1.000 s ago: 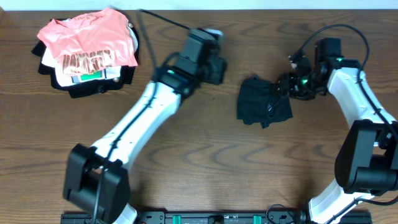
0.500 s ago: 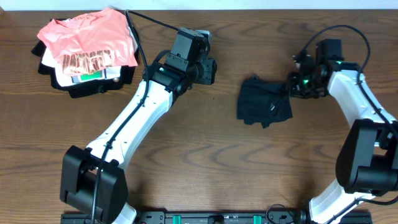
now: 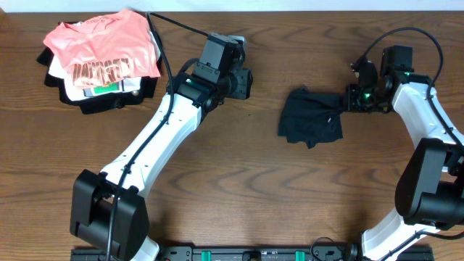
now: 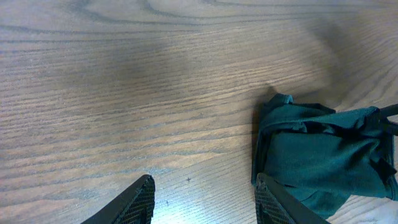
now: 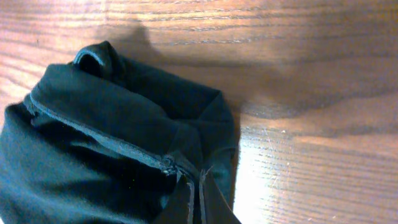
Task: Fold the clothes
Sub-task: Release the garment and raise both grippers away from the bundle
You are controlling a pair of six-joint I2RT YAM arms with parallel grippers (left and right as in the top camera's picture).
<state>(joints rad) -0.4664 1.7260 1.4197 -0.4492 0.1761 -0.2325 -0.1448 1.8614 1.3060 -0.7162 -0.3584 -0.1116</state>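
Brown wood-grain table (image 3: 254, 181) fills every view, and two white-and-black arms reach over it from the near edge.

At the far left corner sits one pile of clothing. One salmon-pink shirt (image 3: 101, 40) with dark lettering lies on top. Under it is one white folded garment (image 3: 72, 88) with a green mark, and a dark layer (image 3: 98, 107) shows at the bottom edge. How many pieces that dark layer holds cannot be told.

The left arm (image 3: 156, 138) slants up from the near left toward the middle of the table. Its wrist camera shows the left gripper (image 4: 204, 198) with its two black fingers half open over bare wood, holding nothing. It is well apart from the pile and short of the garment on its right.

Right of centre lies the one black garment (image 3: 310, 119), a limp, wrinkled bundle resting on the table. Its upper right corner is drawn out toward the right arm. The left wrist view catches it at the right edge of the frame, with folded layers and a seam showing.

The right arm (image 3: 428, 123) curves in from the right side. The right gripper (image 5: 194, 193) has its two fingers pressed together, pinching a bunched seam at the garment's edge. Bare table lies just beyond.
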